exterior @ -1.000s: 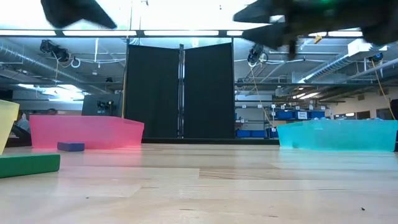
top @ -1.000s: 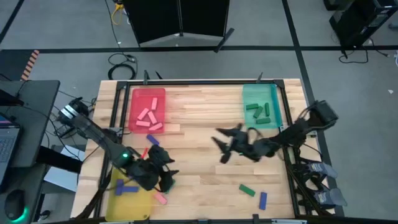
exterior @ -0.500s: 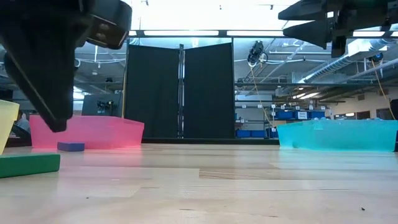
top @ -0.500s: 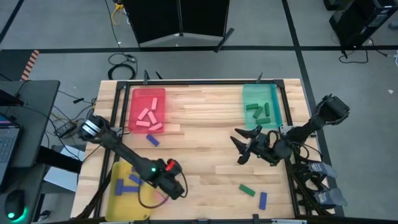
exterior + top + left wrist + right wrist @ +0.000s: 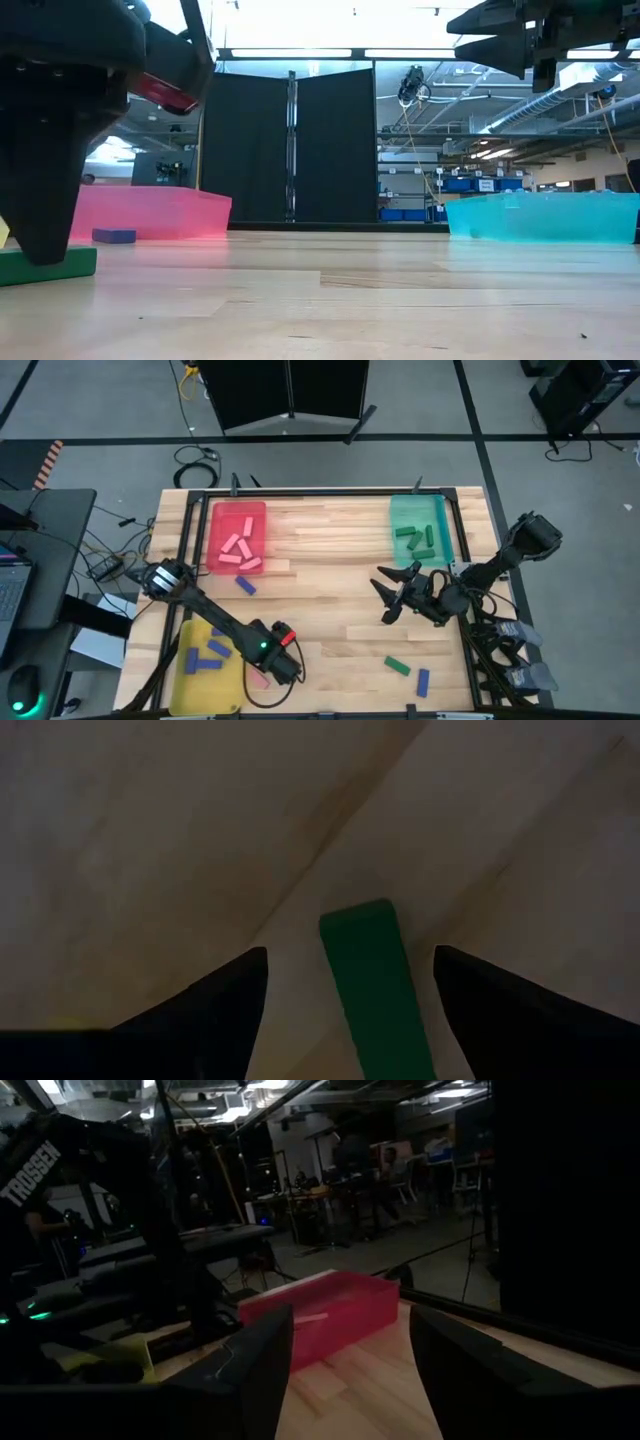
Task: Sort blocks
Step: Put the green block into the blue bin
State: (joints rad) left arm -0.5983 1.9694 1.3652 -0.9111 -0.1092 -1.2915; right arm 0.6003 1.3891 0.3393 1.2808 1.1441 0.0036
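Note:
My left gripper is low over the table near its near edge, just right of the yellow tray. It is open, and its fingers stand on either side of a green block that lies flat on the wood, lengthwise between them. In the low view one fingertip reaches down to that green block. The gripper hides this block in the high view. My right gripper hangs open and empty above the table's right half, in front of the teal tray.
The red tray holds pink blocks, the teal tray green ones, the yellow tray blue ones. Loose on the wood lie a blue block, a pink block beside my left gripper, a green block and a blue block.
My left gripper has moved from beside the yellow tray toward the near edge and a little right, and has come down over the green block. My right gripper drew back toward the table's right edge, then held still.

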